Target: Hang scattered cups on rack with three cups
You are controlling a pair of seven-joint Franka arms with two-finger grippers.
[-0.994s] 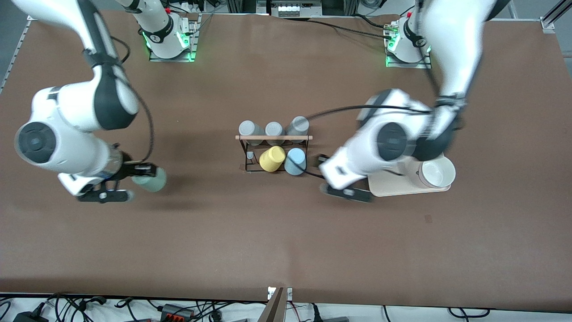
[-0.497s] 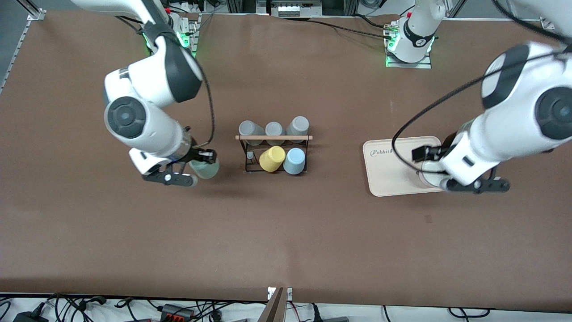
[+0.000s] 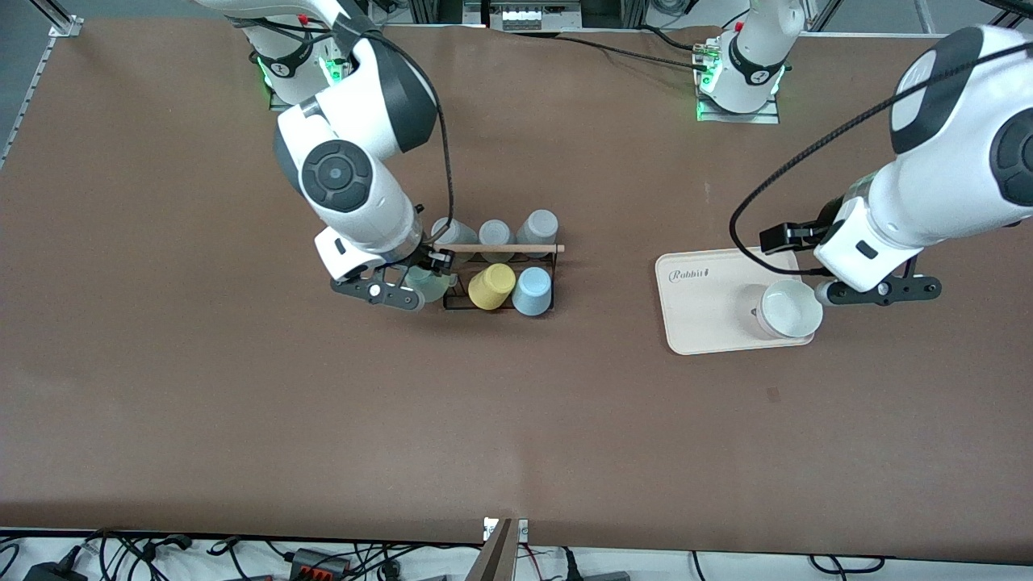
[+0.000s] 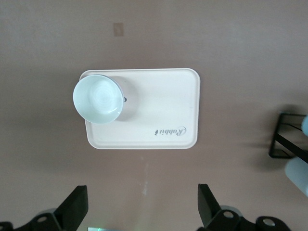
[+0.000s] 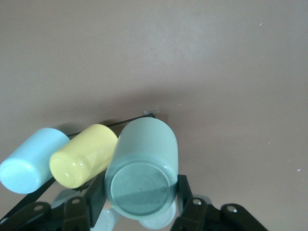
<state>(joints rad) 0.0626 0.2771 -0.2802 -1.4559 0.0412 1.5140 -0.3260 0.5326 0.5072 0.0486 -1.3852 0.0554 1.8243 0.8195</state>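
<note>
My right gripper [image 3: 420,284] is shut on the pale mint-green cup [image 3: 429,284] and holds it at the end of the black wire rack [image 3: 460,305] toward the right arm's end of the table. In the right wrist view the mint-green cup [image 5: 142,171] sits between the fingers [image 5: 96,195], bottom toward the camera. The light blue cup [image 3: 533,290] and a yellow cup [image 3: 491,286] hang tilted on the rack's nearer row; they also show in the right wrist view, the blue cup [image 5: 31,161] beside the yellow cup [image 5: 84,154]. My left gripper [image 3: 881,290] is open and empty, up over the tray's end.
Three grey cups [image 3: 494,234] sit on the rack's row farther from the front camera, under the wooden rod [image 3: 516,248]. A beige tray [image 3: 710,315] with a white cup [image 3: 791,311] lies toward the left arm's end; the left wrist view shows the tray [image 4: 159,110] and the white cup [image 4: 97,98].
My right gripper has carried the mint-green cup across the table to the rack's end. My left arm has swung away from the rack to the tray's end.
</note>
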